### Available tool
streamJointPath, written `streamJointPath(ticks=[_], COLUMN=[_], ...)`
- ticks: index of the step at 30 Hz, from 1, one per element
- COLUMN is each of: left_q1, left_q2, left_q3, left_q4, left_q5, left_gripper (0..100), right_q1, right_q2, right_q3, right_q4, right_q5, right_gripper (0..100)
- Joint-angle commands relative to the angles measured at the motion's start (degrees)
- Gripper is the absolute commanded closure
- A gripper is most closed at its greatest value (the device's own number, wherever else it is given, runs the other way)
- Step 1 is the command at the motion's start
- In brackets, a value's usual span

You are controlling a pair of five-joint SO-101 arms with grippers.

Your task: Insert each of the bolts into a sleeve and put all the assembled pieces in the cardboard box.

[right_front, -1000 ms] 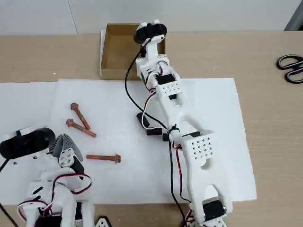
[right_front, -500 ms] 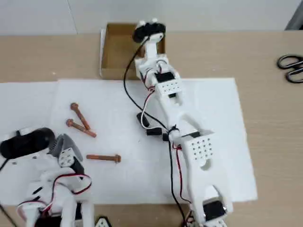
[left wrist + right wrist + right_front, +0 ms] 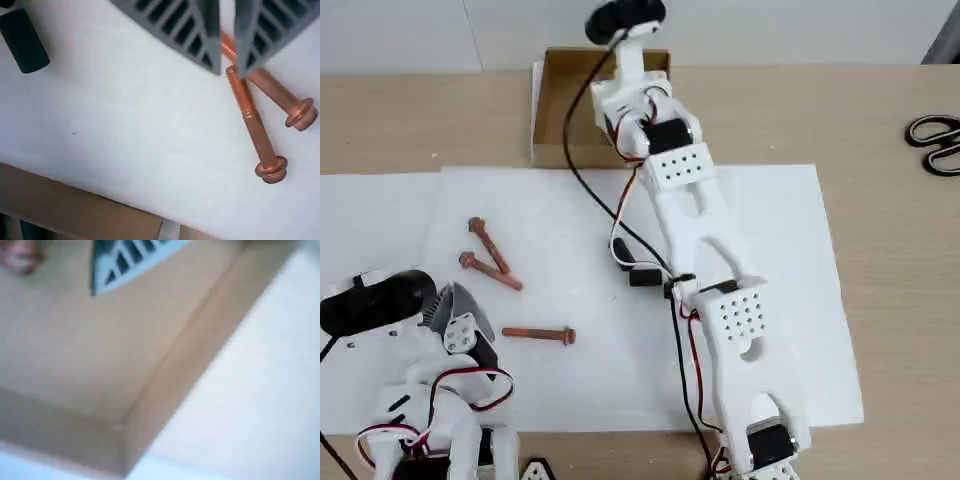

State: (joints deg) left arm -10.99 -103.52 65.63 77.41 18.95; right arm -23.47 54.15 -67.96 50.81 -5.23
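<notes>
We judge the bolts to be light, stiff and smooth. Being round, they are apt to roll or slip under a pinch. The plain shank just below the flanged head looks like the best place to take hold, since that leaves the thread free for a sleeve.

Three bolts lie loose on the white sheet (image 3: 570,390) covering the worktop (image 3: 880,120). The first bolt (image 3: 254,129) and second bolt (image 3: 277,95) lie with their threaded ends nearly meeting. The third bolt (image 3: 538,334) lies apart from them.

The left hand (image 3: 227,70) grasps nothing, its jaws drawn almost together with only a slit between. It hangs over the threaded ends of the close pair, and we think it must open before it can take one. A black sleeve (image 3: 24,39) lies well apart from these bolts.

The right hand (image 3: 127,262) is over the box (image 3: 560,115). We cannot tell whether it grasps anything.
</notes>
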Motion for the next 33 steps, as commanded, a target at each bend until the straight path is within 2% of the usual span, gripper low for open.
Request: streamJointPath(ticks=[1, 7, 11, 17, 21, 28, 33], left_q1=[-0.35, -0.35, -0.35, -0.35, -0.44, -0.44, -0.44], left_q2=[-0.7, -0.7, -0.7, -0.7, -0.7, -0.7, -0.7], left_q3=[-0.4, -0.4, -0.4, -0.48, -0.48, -0.57, -0.57], left_q4=[0.18, 0.18, 0.18, 0.18, 0.18, -0.09, -0.09], left_q5=[0.44, 2.99, 3.25, 3.25, 3.25, 3.25, 3.25], left_gripper=[99, 99, 99, 99, 99, 99, 99], right_q1=[-0.22, -0.13, -1.45, -2.42, -4.88, -7.34, -7.08], right_q2=[-1.98, -1.54, -1.54, -2.07, -2.15, -2.33, -8.13], right_q3=[-10.02, -16.62, -16.53, -13.54, -10.55, -7.21, -2.2], right_q4=[14.11, 35.03, 44.7, 45.67, 45.76, 46.02, 46.37], right_q5=[0.62, 0.7, 0.35, 0.18, -2.64, -2.99, -2.64], right_gripper=[90.2, 91.9, 92.0, 92.1, 99.8, 99.6, 99.6])
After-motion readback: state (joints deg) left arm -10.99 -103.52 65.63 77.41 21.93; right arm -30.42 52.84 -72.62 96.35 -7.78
